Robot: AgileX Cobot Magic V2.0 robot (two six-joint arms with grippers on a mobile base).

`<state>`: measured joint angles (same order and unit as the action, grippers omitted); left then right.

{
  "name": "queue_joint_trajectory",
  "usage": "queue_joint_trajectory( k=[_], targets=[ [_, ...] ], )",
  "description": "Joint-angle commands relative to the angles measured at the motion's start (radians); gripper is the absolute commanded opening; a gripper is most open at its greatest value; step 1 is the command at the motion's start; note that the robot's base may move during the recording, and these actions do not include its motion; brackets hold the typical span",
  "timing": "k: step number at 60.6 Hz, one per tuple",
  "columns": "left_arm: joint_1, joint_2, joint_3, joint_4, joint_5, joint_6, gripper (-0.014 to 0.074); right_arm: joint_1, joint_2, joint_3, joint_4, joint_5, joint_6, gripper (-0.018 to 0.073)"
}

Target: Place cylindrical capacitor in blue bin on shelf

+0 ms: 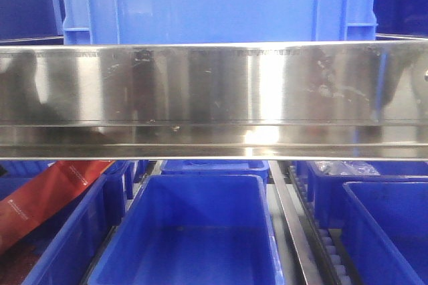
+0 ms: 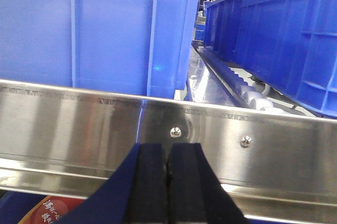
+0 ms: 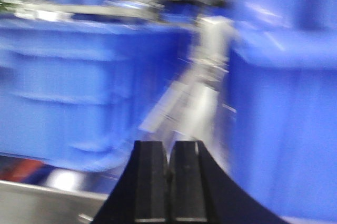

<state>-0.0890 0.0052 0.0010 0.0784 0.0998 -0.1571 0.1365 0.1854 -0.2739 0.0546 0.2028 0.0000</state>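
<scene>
Both pairs of fingers pressed narrow, empty — left gripper (image 2: 168,174) facing the shelf (image 2: 79,124) front rail, right gripper (image 3: 169,174) among blurred blue bins (image 3: 68,82).

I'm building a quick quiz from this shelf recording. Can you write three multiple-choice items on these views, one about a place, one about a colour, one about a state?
1. Where is the red package in the front view?
A. Lower left, below the rail
B. On top of the rail
C. Lower right, inside a bin

2. What colour is the empty bin at the bottom centre of the front view?
A. Green
B. Blue
C. Grey

3. How do the left gripper fingers stand?
A. Wide open
B. Pressed together with nothing seen between them
C. Clamped round a bottle

Answers: 1 A, it slants under the steel shelf rail at the left edge. 2 B, its walls and floor are blue. 3 B, the left wrist view shows the dark pads touching.
</scene>
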Motion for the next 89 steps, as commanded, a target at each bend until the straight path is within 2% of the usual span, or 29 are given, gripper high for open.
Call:
queue_joint_trajectory(
  k=[1, 11, 22, 89],
  targets=[
    [-0.004, -0.005, -0.001, -0.007, -0.021, 0.0, -0.0091, -0.068, -0.043, 0.064, 0.015, -0.042, 0.0, -0.0151],
    [-0.004, -0.005, -0.001, -0.007, -0.021, 0.0, -0.0091, -0.135, -0.16, 0.17, 0.022, -0.05, 0.0, -0.0151],
    [-0.004, -0.005, -0.001, -0.007, -0.021, 0.0, -0.0091, -0.156, -0.185, 0.273, 0.032, -0.08, 0.0, -0.0151],
    [-0.004, -0.005, -0.001, -0.007, -0.021, 0.0, -0.0091, -0.156, -0.185, 0.274, 0.032, -0.101, -0.018, -0.0151]
  ],
)
